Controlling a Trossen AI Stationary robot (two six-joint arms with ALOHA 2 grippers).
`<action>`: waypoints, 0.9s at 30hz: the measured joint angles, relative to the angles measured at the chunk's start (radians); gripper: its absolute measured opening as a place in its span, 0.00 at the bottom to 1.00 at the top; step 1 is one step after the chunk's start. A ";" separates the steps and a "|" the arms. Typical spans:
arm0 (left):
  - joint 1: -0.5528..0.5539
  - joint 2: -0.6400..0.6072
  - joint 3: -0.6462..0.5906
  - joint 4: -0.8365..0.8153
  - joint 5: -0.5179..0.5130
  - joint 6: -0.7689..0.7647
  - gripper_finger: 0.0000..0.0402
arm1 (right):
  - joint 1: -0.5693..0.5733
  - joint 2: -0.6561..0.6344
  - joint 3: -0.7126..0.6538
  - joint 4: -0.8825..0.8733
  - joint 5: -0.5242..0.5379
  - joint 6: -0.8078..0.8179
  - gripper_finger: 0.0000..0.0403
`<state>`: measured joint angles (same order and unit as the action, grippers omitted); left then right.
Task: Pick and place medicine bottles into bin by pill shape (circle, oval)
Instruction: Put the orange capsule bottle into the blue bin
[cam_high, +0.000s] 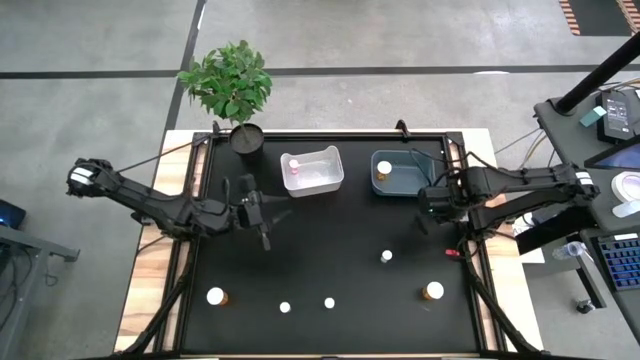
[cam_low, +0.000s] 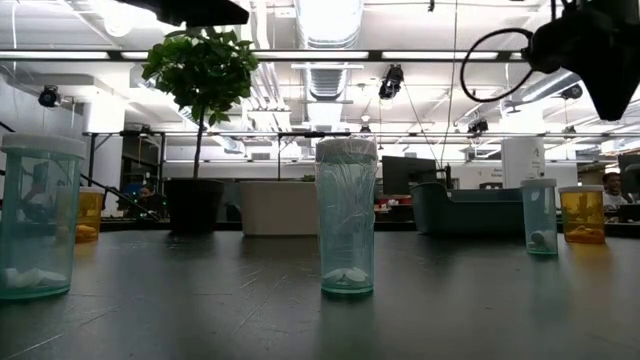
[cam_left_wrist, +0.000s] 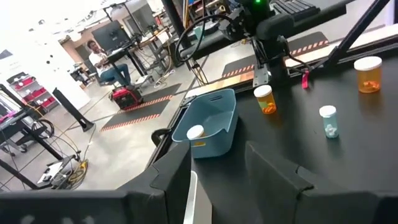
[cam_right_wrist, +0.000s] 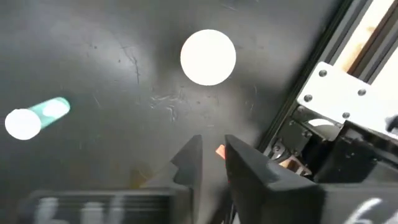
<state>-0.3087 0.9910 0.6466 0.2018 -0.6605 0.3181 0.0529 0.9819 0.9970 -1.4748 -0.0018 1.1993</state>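
We read this as an open-plan robotics lab or industrial workshop. Grey concrete floor (cam_high: 90, 40) with dark seams surrounds the black table (cam_high: 330, 255). Beyond the left gripper (cam_left_wrist: 217, 180), we see hazard-striped floor tape (cam_left_wrist: 134, 115), loose cables (cam_left_wrist: 62, 174), workbenches and a seated person (cam_left_wrist: 102, 59) at a monitor. Exposed ceiling ducting (cam_low: 330, 75) and strip lights run overhead. Out past the right gripper (cam_high: 432, 200), a side desk carries a keyboard (cam_high: 618, 265) and other gear. A potted plant (cam_high: 232, 85) stands at the table edge.
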 joint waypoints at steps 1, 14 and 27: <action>-0.001 0.004 -0.002 -0.001 0.000 0.000 0.34 | -0.002 -0.001 -0.005 -0.001 0.000 0.016 0.19; -0.007 0.031 -0.009 -0.001 0.003 -0.051 0.34 | -0.162 0.043 -0.073 0.133 0.001 -0.088 0.64; -0.015 0.027 -0.010 -0.001 0.003 -0.023 0.34 | -0.313 0.049 -0.205 0.265 -0.034 -0.194 0.79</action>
<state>-0.3237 1.0183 0.6361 0.2012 -0.6579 0.2951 -0.2604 1.0306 0.7924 -1.2093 -0.0361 1.0049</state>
